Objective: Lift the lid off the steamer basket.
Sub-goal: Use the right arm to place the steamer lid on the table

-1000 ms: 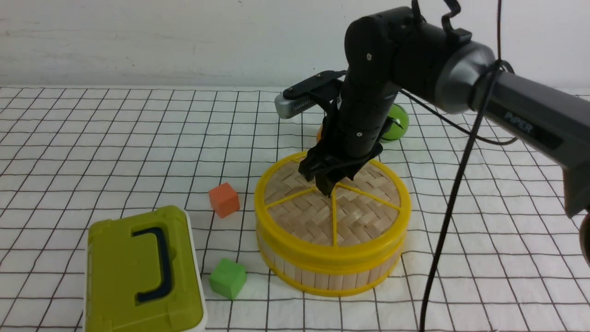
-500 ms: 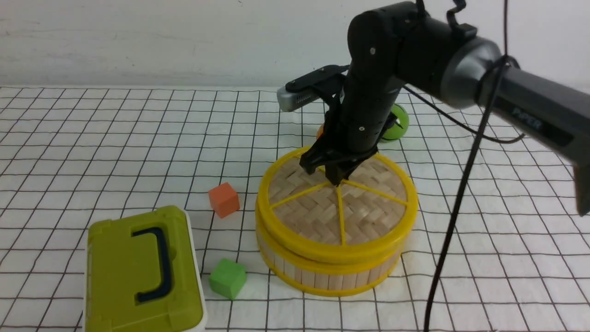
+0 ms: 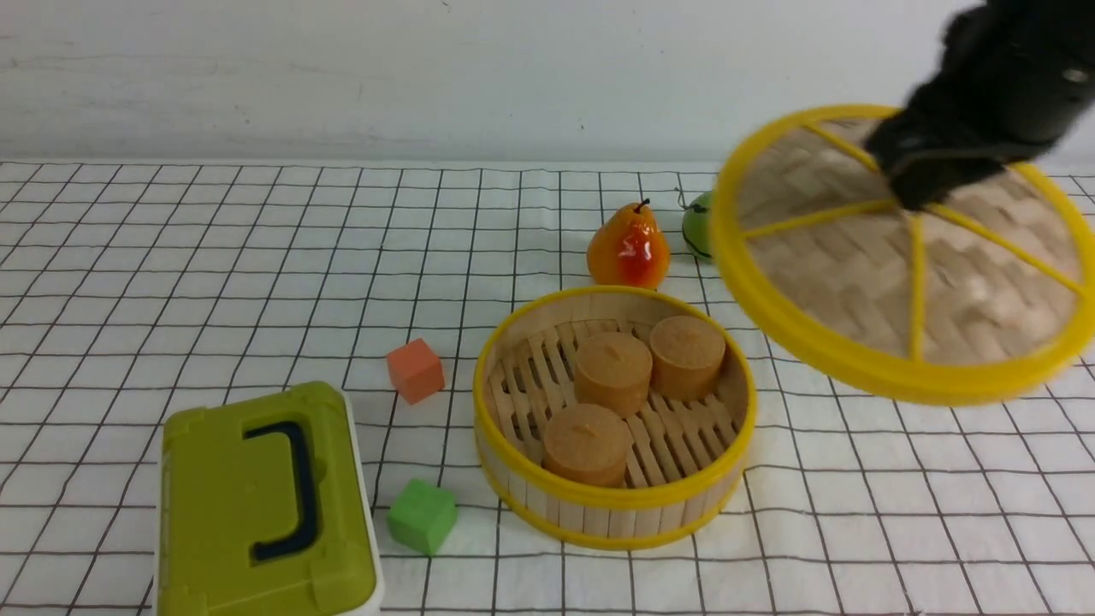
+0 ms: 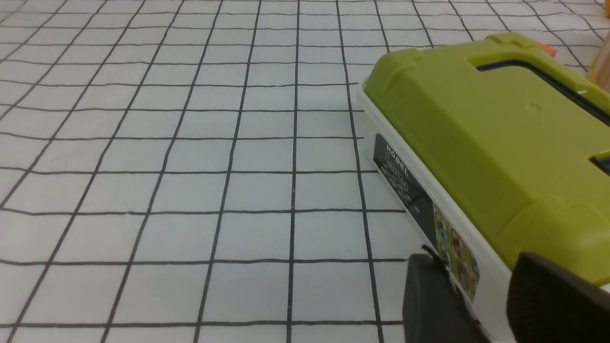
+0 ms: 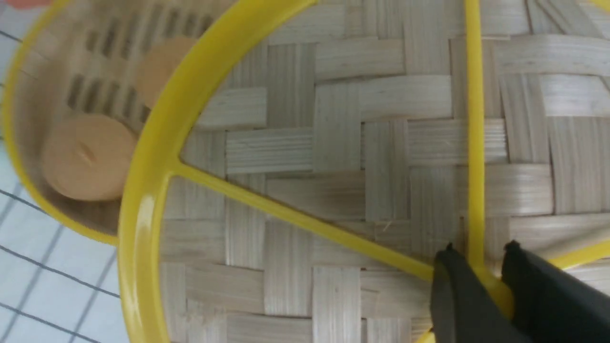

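Observation:
The lid (image 3: 855, 274), woven bamboo with a yellow rim and spokes, hangs tilted in the air to the right of the steamer basket (image 3: 513, 445). My right gripper (image 3: 920, 201) is shut on its yellow hub; the right wrist view shows the fingers (image 5: 457, 295) clamping the hub (image 5: 493, 286), with the lid (image 5: 333, 166) filling the frame. The basket stands open on the table, three round tan cakes (image 3: 612, 372) inside; it also shows in the right wrist view (image 5: 28, 186). My left gripper (image 4: 481, 278) is open beside the olive-green box, out of the front view.
An olive-green box (image 3: 265, 505) with a dark handle sits at front left, also in the left wrist view (image 4: 486, 143). An orange cube (image 3: 416, 370) and a green cube (image 3: 422, 515) lie left of the basket. A pear (image 3: 629, 248) and a green fruit (image 3: 697, 224) stand behind it.
My right gripper has lifted the lid off the basket and carried it up and to the right. The basket's inside with the cakes and the pear behind it now show.

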### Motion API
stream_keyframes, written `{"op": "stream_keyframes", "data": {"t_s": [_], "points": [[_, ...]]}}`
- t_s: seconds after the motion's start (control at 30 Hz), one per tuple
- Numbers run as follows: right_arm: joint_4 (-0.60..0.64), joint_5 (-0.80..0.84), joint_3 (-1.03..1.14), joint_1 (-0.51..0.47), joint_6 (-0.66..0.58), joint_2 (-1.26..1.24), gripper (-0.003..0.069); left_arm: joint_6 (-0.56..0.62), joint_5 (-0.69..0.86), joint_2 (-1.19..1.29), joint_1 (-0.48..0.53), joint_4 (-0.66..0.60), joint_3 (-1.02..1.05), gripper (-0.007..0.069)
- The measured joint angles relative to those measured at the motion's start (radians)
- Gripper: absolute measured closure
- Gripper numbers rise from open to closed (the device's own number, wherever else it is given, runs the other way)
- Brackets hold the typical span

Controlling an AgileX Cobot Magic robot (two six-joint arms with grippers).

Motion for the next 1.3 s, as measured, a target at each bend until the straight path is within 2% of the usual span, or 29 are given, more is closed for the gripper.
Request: {"op": "stream_keyframes", "data": {"t_s": [0.2, 0.4, 0.43, 0.57, 0.73, 1.1, 1.17, 1.27, 1.3], "points": [[0.028, -0.238, 0.349, -0.126, 0.003, -0.109, 0.0552, 0.000, 0.000, 0.000, 0.000, 0.000, 0.000, 0.0386], [0.043, -0.435, 0.522, -0.142, 0.003, -0.064, 0.0552, 0.000, 0.000, 0.000, 0.000, 0.000, 0.000, 0.0386], [0.043, -0.506, 0.547, -0.143, 0.003, -0.031, 0.0552, 0.000, 0.000, 0.000, 0.000, 0.000, 0.000, 0.0386], [0.043, -0.575, 0.551, -0.164, 0.016, 0.033, 0.0552, 0.000, 0.000, 0.000, 0.000, 0.000, 0.000, 0.0386], [0.043, -0.626, 0.535, -0.236, 0.059, 0.133, 0.0552, 0.000, 0.000, 0.000, 0.000, 0.000, 0.000, 0.0386], [0.061, -0.664, 0.517, -0.241, 0.060, 0.243, 0.0552, 0.000, 0.000, 0.000, 0.000, 0.000, 0.000, 0.0386], [0.065, -0.665, 0.516, -0.241, 0.060, 0.244, 0.0523, 0.000, 0.000, 0.000, 0.000, 0.000, 0.000, 0.0386], [0.082, -0.647, 0.502, -0.241, 0.060, 0.241, 0.0431, 0.000, 0.000, 0.000, 0.000, 0.000, 0.000, 0.0386], [0.093, -0.620, 0.487, -0.241, 0.059, 0.224, 0.0370, 0.000, 0.000, 0.000, 0.000, 0.000, 0.000, 0.0386]]}}
